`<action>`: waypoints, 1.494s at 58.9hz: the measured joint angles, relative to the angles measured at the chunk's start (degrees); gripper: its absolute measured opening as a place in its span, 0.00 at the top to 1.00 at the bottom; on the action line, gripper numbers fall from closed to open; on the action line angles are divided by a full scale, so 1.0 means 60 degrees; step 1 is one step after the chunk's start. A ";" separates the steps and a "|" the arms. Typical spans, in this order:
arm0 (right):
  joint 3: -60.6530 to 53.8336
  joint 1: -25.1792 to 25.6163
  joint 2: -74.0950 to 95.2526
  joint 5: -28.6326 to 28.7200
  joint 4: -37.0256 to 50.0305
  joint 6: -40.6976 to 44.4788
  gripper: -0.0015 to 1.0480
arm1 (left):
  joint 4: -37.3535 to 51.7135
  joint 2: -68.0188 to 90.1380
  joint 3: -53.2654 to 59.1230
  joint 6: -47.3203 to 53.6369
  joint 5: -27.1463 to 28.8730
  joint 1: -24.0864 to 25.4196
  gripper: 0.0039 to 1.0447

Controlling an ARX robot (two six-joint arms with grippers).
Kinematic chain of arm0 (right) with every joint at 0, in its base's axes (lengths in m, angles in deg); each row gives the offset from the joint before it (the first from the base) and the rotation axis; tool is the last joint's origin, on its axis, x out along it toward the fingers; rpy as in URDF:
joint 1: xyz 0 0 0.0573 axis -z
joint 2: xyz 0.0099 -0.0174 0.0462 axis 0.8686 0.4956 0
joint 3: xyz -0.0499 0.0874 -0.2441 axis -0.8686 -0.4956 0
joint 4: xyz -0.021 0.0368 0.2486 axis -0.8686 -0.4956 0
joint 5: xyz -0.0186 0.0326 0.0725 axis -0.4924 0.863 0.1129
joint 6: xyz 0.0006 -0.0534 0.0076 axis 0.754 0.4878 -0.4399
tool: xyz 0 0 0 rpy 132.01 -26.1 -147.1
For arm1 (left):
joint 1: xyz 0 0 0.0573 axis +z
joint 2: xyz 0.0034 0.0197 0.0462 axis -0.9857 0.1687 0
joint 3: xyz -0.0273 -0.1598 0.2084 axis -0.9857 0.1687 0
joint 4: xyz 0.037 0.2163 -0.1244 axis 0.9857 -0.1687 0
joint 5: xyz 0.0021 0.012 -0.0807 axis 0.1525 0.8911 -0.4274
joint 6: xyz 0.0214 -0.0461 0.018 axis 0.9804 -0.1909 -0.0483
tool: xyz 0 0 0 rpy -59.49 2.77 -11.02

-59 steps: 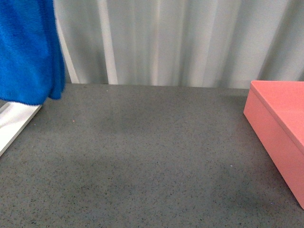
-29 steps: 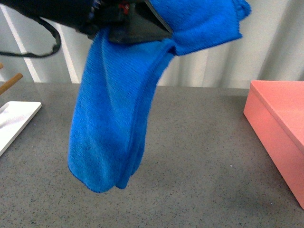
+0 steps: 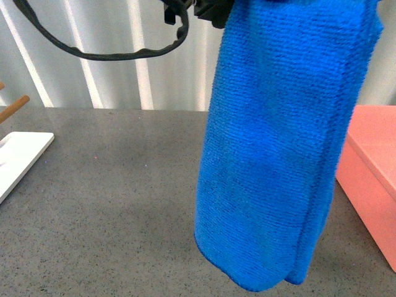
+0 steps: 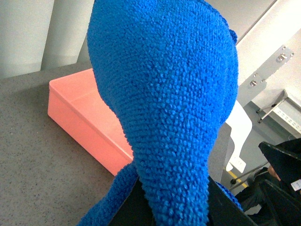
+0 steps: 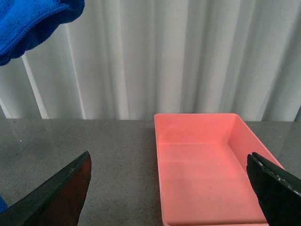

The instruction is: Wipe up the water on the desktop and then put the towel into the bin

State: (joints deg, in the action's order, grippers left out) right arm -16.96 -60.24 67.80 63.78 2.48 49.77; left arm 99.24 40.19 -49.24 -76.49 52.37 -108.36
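Royal-blue microfibre fills the space around the left end effector. Its black hardware shows at the top edge of the front view, clamped on the upper part of the towel. In the left wrist view the cloth bulges up over the fingers, so only dark slivers of them show on either side of it. From that grip the towel hangs down in a long doubled fold, in the air right of the scene's middle. Its rounded lower edge reaches low over the near part of the desk; whether it touches the speckled grey surface cannot be told. A black cable sags in a loop from the arm toward the left.

The right end effector is spread wide. Its two black fingers stand at opposite sides of the right wrist view with nothing between them. It is raised over the desk and faces the bin.

That salmon-pink bin stands on the right side of the desk, its smooth floor in plain view. In the front view the hanging towel covers its left part. A flat white tray lies at the far left edge of the desk, well apart from the towel, with a wooden stick just beyond it. Pleated white sheeting closes off the far side.
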 joint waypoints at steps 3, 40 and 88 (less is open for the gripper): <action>0.0018 0.0076 0.0062 0.0291 -0.0066 0.0098 0.07 | 0.0098 0.0076 -0.0029 -0.0244 0.0087 -0.0087 0.93; 0.2696 -0.0885 0.8878 0.6160 0.3308 0.0528 0.07 | 0.0426 0.0594 -0.0379 -0.1333 0.0670 -0.0750 0.93; 0.3461 -0.1934 1.1329 0.5759 0.5796 0.0171 0.77 | 0.0266 0.0590 -0.0648 -0.1599 0.0743 -0.0623 0.93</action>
State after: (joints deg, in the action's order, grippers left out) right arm 3.80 -71.84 135.77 98.33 37.25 50.79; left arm 100.84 43.73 -53.13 -86.08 56.83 -112.10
